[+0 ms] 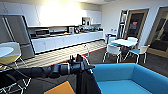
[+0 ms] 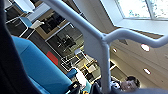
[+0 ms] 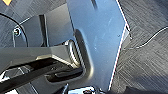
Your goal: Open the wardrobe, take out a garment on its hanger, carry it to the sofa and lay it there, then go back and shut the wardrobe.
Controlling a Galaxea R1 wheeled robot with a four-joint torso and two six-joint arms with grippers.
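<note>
- The left arm (image 1: 37, 72) reaches across the lower part of the head view toward the sofa (image 1: 130, 77), with its left claw (image 1: 83, 66) just beside the sofa's near end.
- The left claw appears to grip the hanger (image 1: 85, 53), whose thin pale loop rises just above it; whether the fingers are truly clamped cannot be told for certain, though the hanger hangs from that spot.
- The garment (image 1: 86, 82) drops straight down below the left claw as a dark black drape, touching or just beside the sofa's turquoise arm.
- The sofa shows a wide blue seat and a low wraparound back; the garment is at its edge, not lying on the seat.
- In the left wrist view the hanger (image 2: 100, 42) shows as pale bars crossing close to the camera, with the sofa (image 2: 37, 67) blue behind it and the garment (image 2: 6, 62) dark along one side.
- The right wrist view shows robot parts over grey carpet (image 3: 142, 62); the right claw's state cannot be told.
- Beyond the sofa stand a pale table (image 1: 123, 42) with white chairs (image 1: 112, 51) around it, and further back a long kitchen counter (image 1: 65, 40).
- An orange panel (image 1: 62, 88) lies low, near the garment.
</note>
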